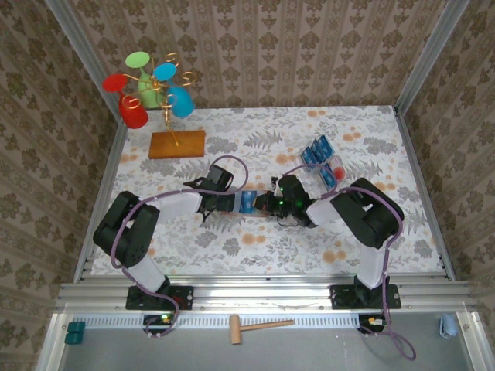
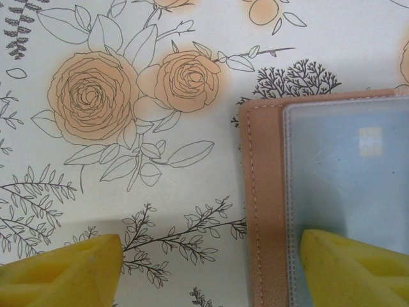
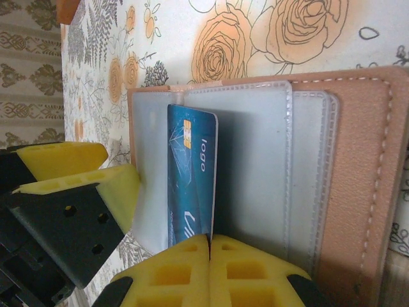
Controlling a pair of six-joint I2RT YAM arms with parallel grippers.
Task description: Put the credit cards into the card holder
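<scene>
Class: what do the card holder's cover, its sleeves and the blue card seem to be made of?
Card holder cover: matte tan leather or imitation, with a stitched edge. Sleeves: frosted, flexible-looking plastic, translucent. Blue card: probably stiff glossy plastic, with printing and a gold chip.

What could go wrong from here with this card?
The thin blue plastic card, pinched by its end in the shut right end effector, lies tilted over clear sleeves; it could slide beside a pocket, not into one. The open left end effector straddles only one edge of the tan leather card holder, which might shift.
</scene>
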